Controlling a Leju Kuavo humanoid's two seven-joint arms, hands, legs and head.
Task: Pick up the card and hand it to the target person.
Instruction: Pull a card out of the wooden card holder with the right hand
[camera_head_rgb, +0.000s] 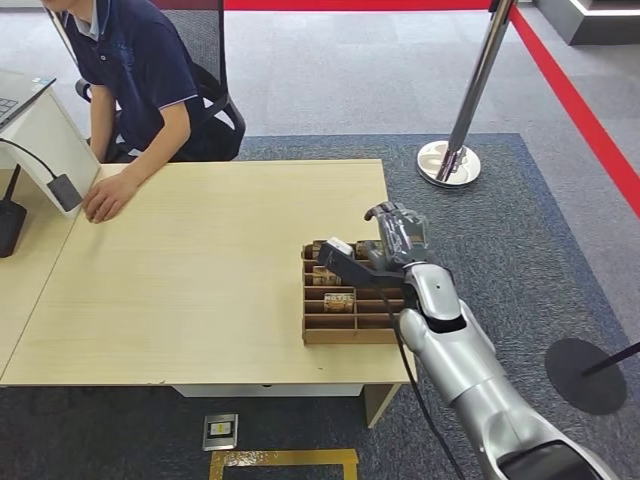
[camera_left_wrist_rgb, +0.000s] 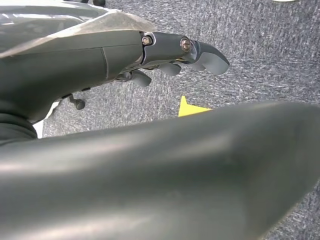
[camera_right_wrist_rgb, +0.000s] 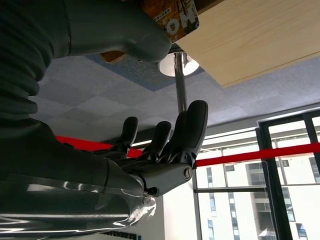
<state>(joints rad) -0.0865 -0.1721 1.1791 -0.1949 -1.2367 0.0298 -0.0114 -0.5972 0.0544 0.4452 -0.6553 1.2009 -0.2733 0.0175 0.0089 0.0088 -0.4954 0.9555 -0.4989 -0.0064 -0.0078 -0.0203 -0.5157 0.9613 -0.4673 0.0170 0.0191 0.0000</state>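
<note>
Little lettering is showing clearly. In the right wrist view, an orange-brown printed card (camera_right_wrist_rgb: 171, 15) is bearing large white letters, cut off by the frame, perhaps reading "HO". In the head view, similar brown cards (camera_head_rgb: 339, 301) lying in the compartments of the brown cardboard divided tray (camera_head_rgb: 332, 335) are carrying pale print too small to read.

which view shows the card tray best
The head view: the whole tray sits near the table's right edge, its slots and cards visible, with the right robot hand over its far end. The right wrist view catches just a printed card by the thumb. The left wrist view shows carpet.
</note>
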